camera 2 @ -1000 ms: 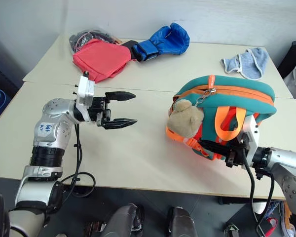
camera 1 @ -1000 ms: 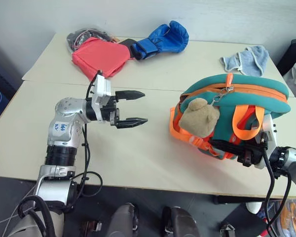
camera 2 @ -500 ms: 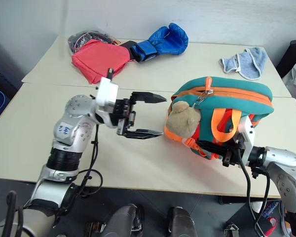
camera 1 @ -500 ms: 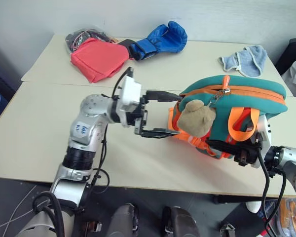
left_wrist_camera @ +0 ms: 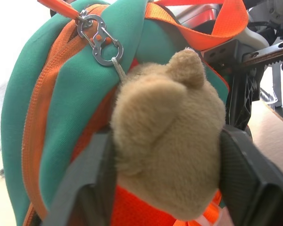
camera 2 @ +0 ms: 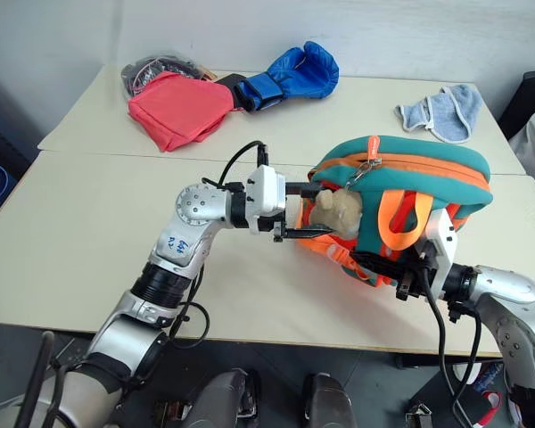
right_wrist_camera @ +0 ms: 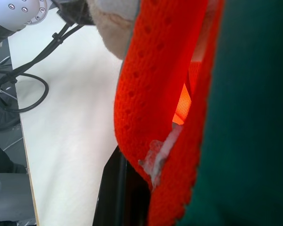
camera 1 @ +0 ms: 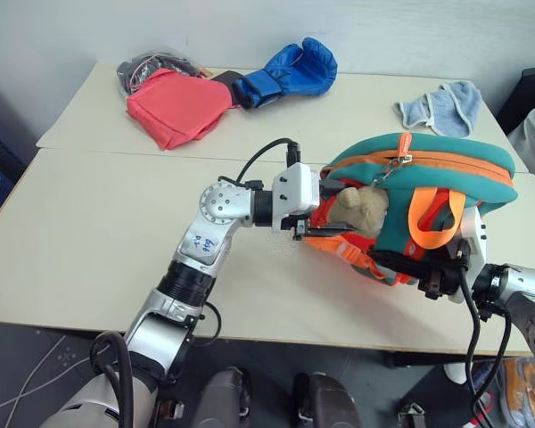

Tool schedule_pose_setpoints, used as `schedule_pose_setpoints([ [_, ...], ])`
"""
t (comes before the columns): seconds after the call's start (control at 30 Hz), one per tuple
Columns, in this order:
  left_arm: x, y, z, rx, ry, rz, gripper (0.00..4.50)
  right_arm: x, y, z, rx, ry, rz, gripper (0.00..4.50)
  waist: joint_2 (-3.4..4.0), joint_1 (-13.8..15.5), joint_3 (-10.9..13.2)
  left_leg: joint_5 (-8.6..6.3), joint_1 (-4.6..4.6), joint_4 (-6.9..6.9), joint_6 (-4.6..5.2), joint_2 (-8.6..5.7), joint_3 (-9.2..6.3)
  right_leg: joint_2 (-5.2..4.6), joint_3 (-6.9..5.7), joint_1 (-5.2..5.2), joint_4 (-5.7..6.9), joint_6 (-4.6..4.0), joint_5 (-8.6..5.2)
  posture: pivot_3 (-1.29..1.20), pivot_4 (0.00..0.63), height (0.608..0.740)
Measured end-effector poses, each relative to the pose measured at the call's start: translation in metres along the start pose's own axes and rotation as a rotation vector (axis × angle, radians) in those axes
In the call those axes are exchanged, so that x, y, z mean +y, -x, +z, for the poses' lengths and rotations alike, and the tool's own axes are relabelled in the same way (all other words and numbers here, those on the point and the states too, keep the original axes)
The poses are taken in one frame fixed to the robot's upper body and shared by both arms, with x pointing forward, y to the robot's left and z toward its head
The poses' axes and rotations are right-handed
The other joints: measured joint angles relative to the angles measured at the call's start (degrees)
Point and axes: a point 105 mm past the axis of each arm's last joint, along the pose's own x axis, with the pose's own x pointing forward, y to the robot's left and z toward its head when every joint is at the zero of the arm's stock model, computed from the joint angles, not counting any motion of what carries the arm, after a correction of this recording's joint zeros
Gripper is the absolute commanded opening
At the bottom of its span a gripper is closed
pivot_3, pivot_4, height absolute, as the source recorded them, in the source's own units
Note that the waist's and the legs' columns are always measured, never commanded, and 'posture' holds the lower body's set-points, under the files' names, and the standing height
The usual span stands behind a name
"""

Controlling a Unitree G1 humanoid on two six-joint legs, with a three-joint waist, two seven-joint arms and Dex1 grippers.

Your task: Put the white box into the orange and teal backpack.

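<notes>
Tan plush animal (left_wrist_camera: 170, 141) between ribbed black fingers (left_wrist_camera: 247, 174)

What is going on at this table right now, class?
A two-armed robot is working on a backpack lying on the table. Its left gripper has its jaws either side of the tan plush toy clipped to the pack. Its right gripper, jaws shut, holds the pack's red-orange mesh at the near side. The zip looks closed. At the far edge lie a red bag, a blue boxing glove and a blue cloth.
</notes>
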Motion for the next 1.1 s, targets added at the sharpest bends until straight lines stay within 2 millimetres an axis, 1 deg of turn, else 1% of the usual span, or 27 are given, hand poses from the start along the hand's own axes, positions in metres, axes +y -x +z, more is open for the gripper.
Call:
schedule_pose_setpoints([
  [0.1,0.002,0.009,0.002,-0.008,0.019,-0.002,1.07,0.001,0.000,0.001,-0.001,-0.001,-0.002,0.00,0.00,0.0,0.0,0.00,0.00,0.00,0.00,0.00,0.00,0.00,0.00,0.00,0.01,0.00,0.00,0.00,0.150,0.740],
  [0.13,0.004,0.014,0.004,-0.025,0.041,-0.004,0.92,0.002,0.000,0.001,-0.003,-0.005,-0.005,0.00,0.00,-0.1,0.0,0.00,0.00,0.00,-0.01,0.01,0.00,0.00,0.00,0.00,0.01,0.00,0.00,0.00,0.150,0.740],
  [0.2,0.012,0.028,0.008,-0.051,0.094,0.013,0.77,0.001,0.001,0.002,-0.008,-0.012,-0.014,0.00,0.01,-0.2,0.0,0.01,0.01,0.00,-0.02,0.02,0.00,0.00,0.00,-0.01,0.02,0.00,0.00,0.00,0.150,0.740],
  [0.27,0.025,0.042,0.012,-0.053,0.129,0.044,0.77,0.000,0.003,0.006,-0.021,-0.013,-0.029,0.00,0.01,-0.1,0.0,0.02,0.00,0.02,-0.03,0.02,-0.01,0.00,-0.02,-0.01,0.04,0.00,0.00,0.00,0.150,0.740],
  [0.33,0.045,0.057,0.017,-0.042,0.138,0.102,0.77,-0.001,0.004,0.009,-0.040,-0.015,-0.040,0.00,0.00,-0.1,0.0,0.02,0.00,0.02,-0.02,0.01,-0.01,0.00,-0.03,0.00,0.05,0.00,0.00,0.00,0.150,0.740],
  [0.4,0.065,0.071,0.016,-0.019,0.162,0.183,0.77,0.000,0.004,0.011,-0.065,-0.029,-0.050,0.00,0.01,0.0,0.0,0.02,0.00,0.02,-0.02,0.00,-0.01,0.01,-0.05,-0.01,0.04,0.00,0.00,0.00,0.150,0.740],
  [0.47,0.084,0.086,0.011,0.014,0.220,0.283,0.77,-0.001,0.006,0.015,-0.095,-0.041,-0.066,0.00,0.01,-0.1,0.0,0.01,0.00,0.02,0.00,-0.01,0.01,0.01,-0.04,-0.02,0.07,0.00,0.00,0.00,0.150,0.740],
  [0.5,0.088,0.087,0.007,0.020,0.249,0.310,0.77,-0.001,0.006,0.017,-0.103,-0.039,-0.073,0.00,0.00,-0.1,0.0,0.01,-0.01,0.02,0.00,-0.01,0.01,0.02,-0.05,-0.02,0.08,0.00,0.00,0.00,0.150,0.740],
  [0.57,0.093,0.088,-0.008,0.038,0.343,0.371,0.77,-0.001,0.007,0.021,-0.125,-0.047,-0.083,0.00,0.00,-0.1,0.0,0.01,-0.02,0.02,0.00,-0.01,0.00,0.02,-0.05,-0.01,0.12,0.01,0.00,0.00,0.150,0.740],
  [0.67,0.089,0.091,-0.036,0.111,0.487,0.422,0.77,0.000,0.009,0.019,-0.138,-0.072,-0.104,0.00,0.00,-0.1,0.0,0.01,-0.03,0.02,0.00,-0.01,0.01,0.03,-0.05,-0.04,0.31,0.01,0.00,0.00,0.150,0.740],
  [0.8,0.066,0.088,-0.070,0.244,0.526,0.386,0.77,-0.001,0.011,0.016,-0.155,-0.106,-0.127,0.00,0.00,-0.2,0.0,0.01,0.01,0.01,-0.01,-0.01,0.07,0.04,0.02,-0.07,0.41,0.01,0.00,0.00,0.150,0.740],
  [0.9,0.048,0.076,-0.091,0.262,0.585,0.375,0.77,-0.001,0.014,0.016,-0.160,-0.111,-0.146,0.00,0.00,0.1,0.0,0.01,-0.01,0.03,0.00,-0.01,0.05,0.01,0.03,-0.07,0.38,0.01,0.00,0.00,0.150,0.740],
  [1.0,0.031,0.065,-0.105,0.305,0.595,0.325,0.77,0.000,0.014,0.015,-0.165,-0.121,-0.150,0.00,-0.01,0.0,0.0,-0.01,-0.02,0.04,0.02,-0.02,0.05,0.00,0.04,-0.07,0.37,0.01,0.00,0.00,0.150,0.740],
  [1.1,0.019,0.064,-0.105,0.317,0.564,0.266,0.77,-0.001,0.014,0.015,-0.184,-0.129,-0.165,0.00,0.01,-0.1,0.0,-0.02,0.00,0.04,0.00,-0.01,0.05,0.00,0.04,-0.08,0.36,0.00,0.00,0.00,0.150,0.740],
])
